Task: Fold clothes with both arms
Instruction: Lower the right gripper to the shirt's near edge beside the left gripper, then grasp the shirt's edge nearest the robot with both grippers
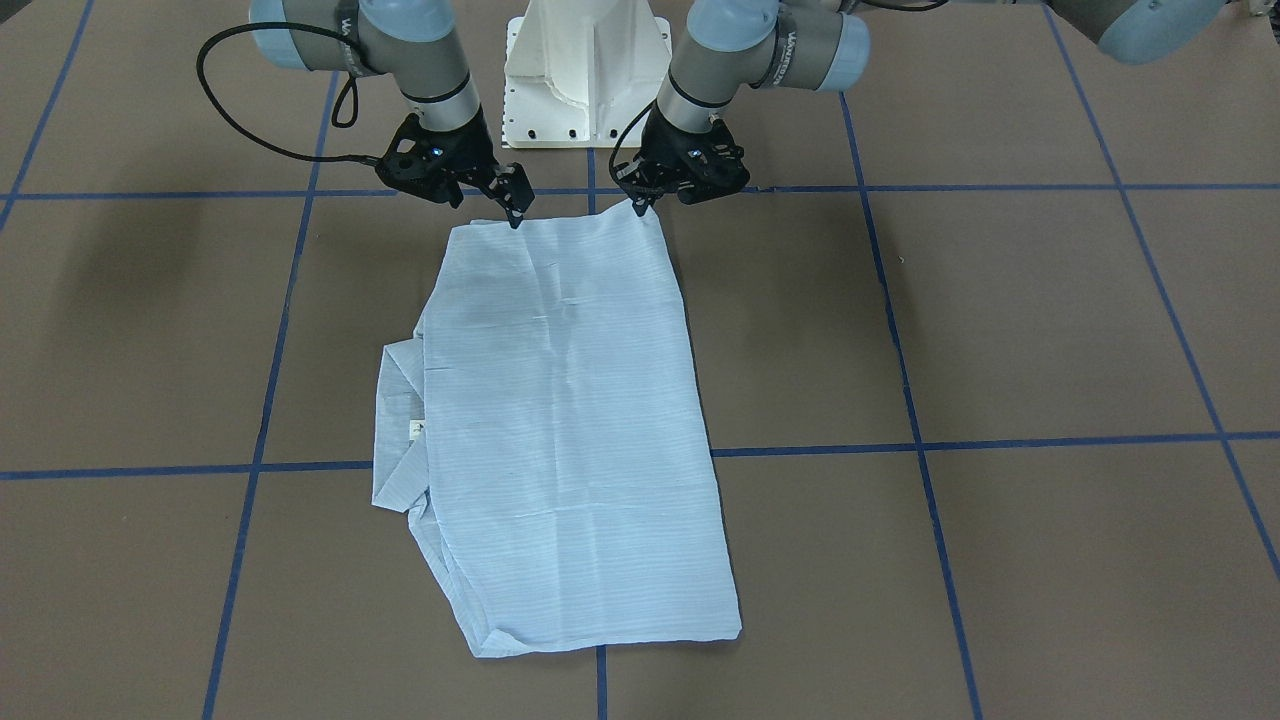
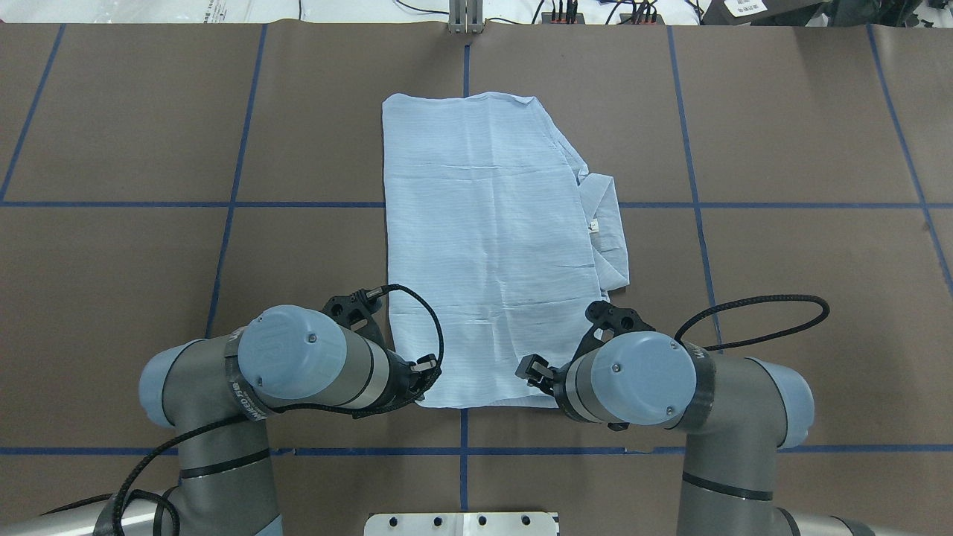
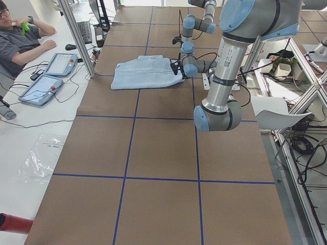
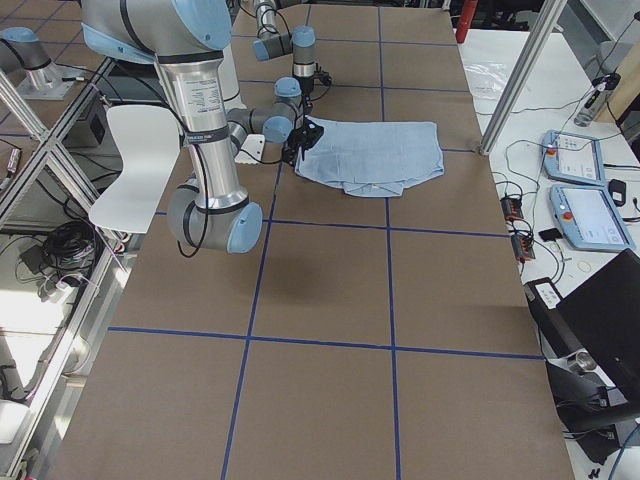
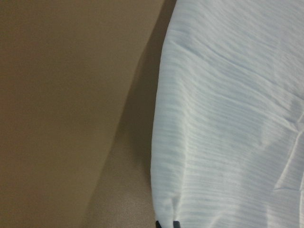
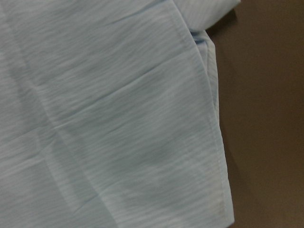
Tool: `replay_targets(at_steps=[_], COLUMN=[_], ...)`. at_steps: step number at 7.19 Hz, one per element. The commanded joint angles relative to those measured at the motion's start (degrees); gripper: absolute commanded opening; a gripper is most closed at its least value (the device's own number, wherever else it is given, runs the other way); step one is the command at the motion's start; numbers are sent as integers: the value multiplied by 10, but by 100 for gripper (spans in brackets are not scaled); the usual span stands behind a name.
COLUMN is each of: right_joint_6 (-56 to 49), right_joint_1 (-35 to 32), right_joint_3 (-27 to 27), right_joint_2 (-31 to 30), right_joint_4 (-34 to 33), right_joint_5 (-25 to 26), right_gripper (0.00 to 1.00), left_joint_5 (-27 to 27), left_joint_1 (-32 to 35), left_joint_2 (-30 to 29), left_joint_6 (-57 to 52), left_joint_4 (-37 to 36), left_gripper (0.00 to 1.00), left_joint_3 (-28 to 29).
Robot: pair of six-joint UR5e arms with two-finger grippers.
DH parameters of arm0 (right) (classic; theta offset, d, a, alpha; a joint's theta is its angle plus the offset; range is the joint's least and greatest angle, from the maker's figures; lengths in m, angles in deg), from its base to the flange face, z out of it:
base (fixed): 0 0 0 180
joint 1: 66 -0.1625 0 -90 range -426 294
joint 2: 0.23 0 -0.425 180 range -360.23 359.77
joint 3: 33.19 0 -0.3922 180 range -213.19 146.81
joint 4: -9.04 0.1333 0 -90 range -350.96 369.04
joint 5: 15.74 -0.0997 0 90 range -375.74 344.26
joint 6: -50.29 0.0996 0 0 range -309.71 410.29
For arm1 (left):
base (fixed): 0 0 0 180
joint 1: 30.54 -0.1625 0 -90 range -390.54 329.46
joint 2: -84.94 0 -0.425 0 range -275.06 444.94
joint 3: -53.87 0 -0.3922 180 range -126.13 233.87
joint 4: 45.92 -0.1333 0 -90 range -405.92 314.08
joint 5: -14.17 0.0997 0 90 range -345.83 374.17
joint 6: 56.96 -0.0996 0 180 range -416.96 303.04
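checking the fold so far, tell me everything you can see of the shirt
The shirt is thin, light-blue cloth with fine stripes, creased, folded into a long rectangle lying flat on the brown table. Its collar and white neck label stick out of one long side. At the end nearest the robot, the left gripper pinches one corner, lifted to a small peak; the right gripper hovers open near the other.

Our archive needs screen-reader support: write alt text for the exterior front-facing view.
A light-blue striped shirt, folded into a long rectangle with its collar poking out at image left, lies on a brown table gridded with blue tape. The robot's right gripper hovers open near its top left corner, and the left gripper holds the top right one.
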Motion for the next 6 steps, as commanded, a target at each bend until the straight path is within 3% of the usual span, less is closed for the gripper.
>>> replay_targets(at_steps=[1, 6], right_joint_6=[10, 10], right_joint_1=[3, -2], right_joint_3=[10, 35], right_joint_2=[10, 16], right_joint_4=[-24, -24], right_joint_5=[11, 17], right_gripper=[100, 100], left_joint_5=[0, 0], left_joint_1=[0, 1], left_joint_2=[-1, 0], left_joint_6=[0, 0], left_joint_4=[-1, 0], left_gripper=[0, 0], left_joint_3=[-1, -1])
